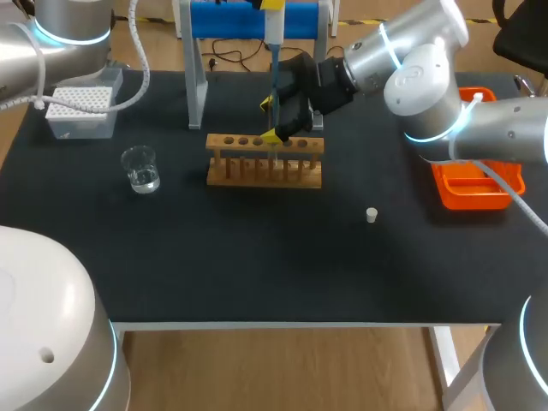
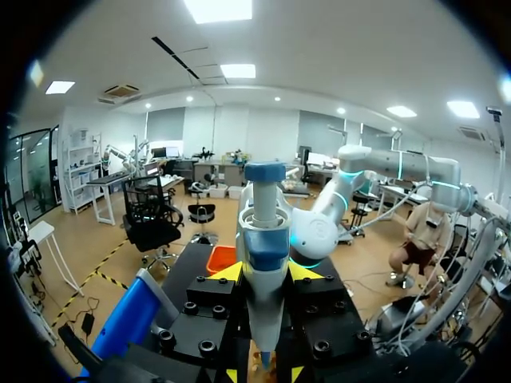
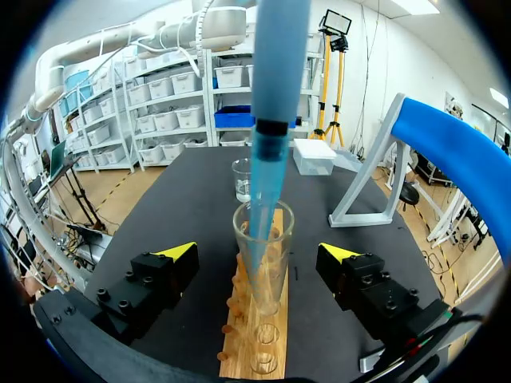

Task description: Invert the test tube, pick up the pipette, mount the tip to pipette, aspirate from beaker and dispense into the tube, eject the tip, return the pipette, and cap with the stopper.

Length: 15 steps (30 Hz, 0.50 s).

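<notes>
Yellow fingertips of the left gripper point(image 2: 265, 275) clamp the blue-and-white pipette point(image 3: 275, 80) from both sides, upright above the rack point(image 1: 227, 171). The pipette's slim lower end dips into the mouth of the tube point(image 3: 263, 239). The tube is clear glass and stands upright in a hole of the wooden rack. The right gripper point(image 3: 257, 252) brackets it, fingers spread wide, clear of the glass and holding nothing. Left of the rack sits the beaker point(image 1: 140, 168) with some water, and beyond it the tip box point(image 1: 81, 107). Behind the rack rises the blue-barred stand point(image 1: 231, 19). Right of the rack, nearer the front, lies the white stopper point(image 1: 372, 215). Farther right is an orange tray point(image 1: 471, 184).
</notes>
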Each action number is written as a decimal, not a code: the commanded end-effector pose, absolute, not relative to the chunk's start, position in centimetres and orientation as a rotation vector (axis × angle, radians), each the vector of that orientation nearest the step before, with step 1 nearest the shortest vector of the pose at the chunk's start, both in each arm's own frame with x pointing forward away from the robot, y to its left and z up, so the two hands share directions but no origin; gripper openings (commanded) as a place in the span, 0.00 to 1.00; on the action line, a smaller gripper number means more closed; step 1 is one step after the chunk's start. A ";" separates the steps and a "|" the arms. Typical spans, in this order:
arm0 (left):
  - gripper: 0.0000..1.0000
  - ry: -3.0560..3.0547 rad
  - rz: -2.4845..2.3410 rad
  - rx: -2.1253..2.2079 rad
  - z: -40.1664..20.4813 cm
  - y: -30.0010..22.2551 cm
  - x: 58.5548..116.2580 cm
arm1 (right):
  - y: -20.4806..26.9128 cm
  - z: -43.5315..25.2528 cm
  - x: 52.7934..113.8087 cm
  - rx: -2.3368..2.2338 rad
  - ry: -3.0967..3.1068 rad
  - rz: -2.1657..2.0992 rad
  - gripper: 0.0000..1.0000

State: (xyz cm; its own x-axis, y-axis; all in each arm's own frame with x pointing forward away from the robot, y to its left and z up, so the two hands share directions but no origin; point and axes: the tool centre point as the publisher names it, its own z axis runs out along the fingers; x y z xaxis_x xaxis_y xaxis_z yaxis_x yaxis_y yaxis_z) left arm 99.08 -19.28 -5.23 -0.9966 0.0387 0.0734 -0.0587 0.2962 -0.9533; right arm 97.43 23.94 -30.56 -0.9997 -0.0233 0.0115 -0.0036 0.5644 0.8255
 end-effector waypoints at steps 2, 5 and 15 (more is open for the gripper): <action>0.00 -2.468 1.823 0.018 -4.9 -19.2 98.8 | 23.9 -30.5 97.5 0.025 -2.760 -1.453 1.00; 0.00 -2.473 1.822 0.015 -4.6 -19.3 98.7 | 23.9 -30.5 97.5 0.025 -2.760 -1.453 1.00; 0.00 -2.485 1.825 0.020 -3.8 -19.3 98.6 | 23.9 -30.5 97.5 0.025 -2.760 -1.453 1.00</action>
